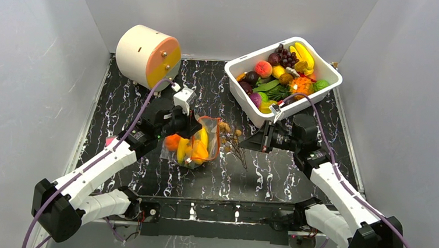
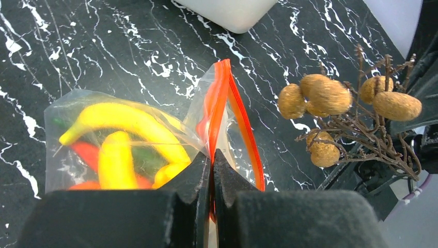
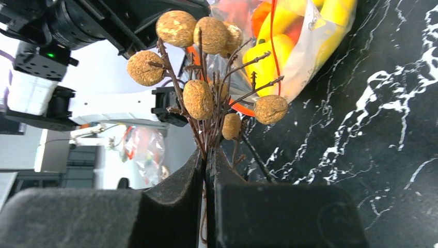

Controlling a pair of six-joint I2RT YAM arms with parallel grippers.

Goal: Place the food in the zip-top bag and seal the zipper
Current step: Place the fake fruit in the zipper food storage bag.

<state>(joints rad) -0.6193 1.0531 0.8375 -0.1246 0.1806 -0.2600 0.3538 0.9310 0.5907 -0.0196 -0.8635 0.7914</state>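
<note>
Zip-top bag (image 1: 197, 147) lies near the middle of the black marbled counter (image 1: 119, 102), crinkled and on its side, with its orange-red zipper (image 2: 221, 98) at the 3 o'clock end in the overhead view. Through the clear plastic show yellow bananas (image 2: 126, 121), an orange piece (image 1: 172, 142) at the bag's 9 o'clock end, and bits of red and green. The left pincer (image 2: 212, 161) is clenched on the zipper; in its wrist view the strip runs from 12 o'clock straight down into the closed jaws, and a second length of the rim parts from it and bends away toward 5 o'clock, so the mouth stands a little agape. The right pincer (image 3: 206, 157) is clenched on the stem of a brown twig cluster (image 3: 204, 82) bearing round tan fruits, held just beside the bag's mouth at its 3 o'clock side; whether the fruits touch the plastic cannot be told. At 1 o'clock on the counter sits a white tub (image 1: 261, 52) heaped with more food: bananas, a peach (image 1: 263, 68), purple grapes (image 1: 285, 56), green leaves and orange pieces. At 11 o'clock lies a cream cylinder (image 1: 143, 47) with a pink face.
</note>
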